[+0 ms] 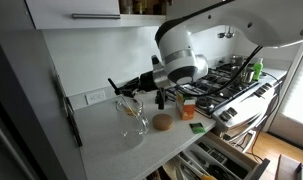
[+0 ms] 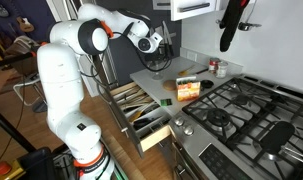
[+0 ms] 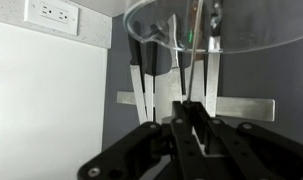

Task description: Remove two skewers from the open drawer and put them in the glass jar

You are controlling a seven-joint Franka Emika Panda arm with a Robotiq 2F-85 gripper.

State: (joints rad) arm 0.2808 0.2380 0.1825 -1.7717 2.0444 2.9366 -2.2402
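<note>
One skewer [image 3: 178, 60] pinched between fingertips slightly apart, gripper [image 3: 189, 108] entering from the bottom of the wrist view. Thin and dark, running from the fingertips up across the round glass of the jar [image 3: 151, 38] at the top of that view; inside it or only in front of it, impossible to tell. Behind, on the wall, a metal strip [image 3: 241, 105] with knives [image 3: 141, 75], and an outlet [image 3: 53, 13] at upper left. In an exterior view, gripper [image 1: 124, 92] just above the jar [image 1: 132, 122] on the pale counter [image 1: 106, 140], brown disc [image 1: 163, 122] near the jar. Skewer too thin to make out there. Drawer [image 1: 219, 156] open below the counter edge, beside the stove [image 1: 236, 85]. Open too in an exterior view, drawer [image 2: 141, 108] with long utensils in its compartments, well apart from the gripper [image 2: 159, 52].
</note>
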